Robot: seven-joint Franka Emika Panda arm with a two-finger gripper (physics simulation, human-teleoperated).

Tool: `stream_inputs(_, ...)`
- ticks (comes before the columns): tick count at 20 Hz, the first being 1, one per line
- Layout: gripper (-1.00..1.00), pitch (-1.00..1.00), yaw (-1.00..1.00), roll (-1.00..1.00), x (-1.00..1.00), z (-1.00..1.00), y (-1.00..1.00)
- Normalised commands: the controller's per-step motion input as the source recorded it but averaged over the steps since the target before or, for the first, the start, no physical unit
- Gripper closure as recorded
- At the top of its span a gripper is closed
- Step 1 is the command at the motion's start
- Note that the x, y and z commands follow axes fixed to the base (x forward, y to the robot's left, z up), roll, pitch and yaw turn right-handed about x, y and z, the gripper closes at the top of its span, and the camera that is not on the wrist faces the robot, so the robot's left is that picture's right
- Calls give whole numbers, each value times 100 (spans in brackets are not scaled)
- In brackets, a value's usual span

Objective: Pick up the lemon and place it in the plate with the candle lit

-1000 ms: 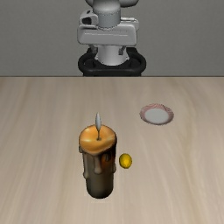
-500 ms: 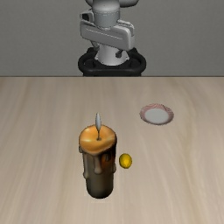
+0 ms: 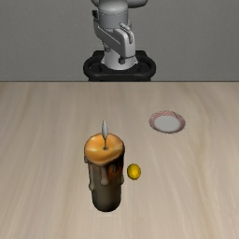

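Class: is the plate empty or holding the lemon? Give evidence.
Empty. The plate has a bare centre; the lemon lies on the table beside the candle, well apart from it.

The arm [image 3: 116,23] is built of smooth, rounded shells in white and pale grey, with darker grey lines and shadowed seams where one section meets the next. It stands on a black base [image 3: 119,67], round and wide, bulging at either side, darker than everything above it.
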Motion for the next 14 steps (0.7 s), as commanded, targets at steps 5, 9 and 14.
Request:
stream_inputs(5, -100, 0, -49, 0, 0, 0, 0)
stream_inputs(9, -100, 0, -45, 0, 0, 0, 0)
stream_inputs(14, -100, 0, -18, 0, 0, 0, 40)
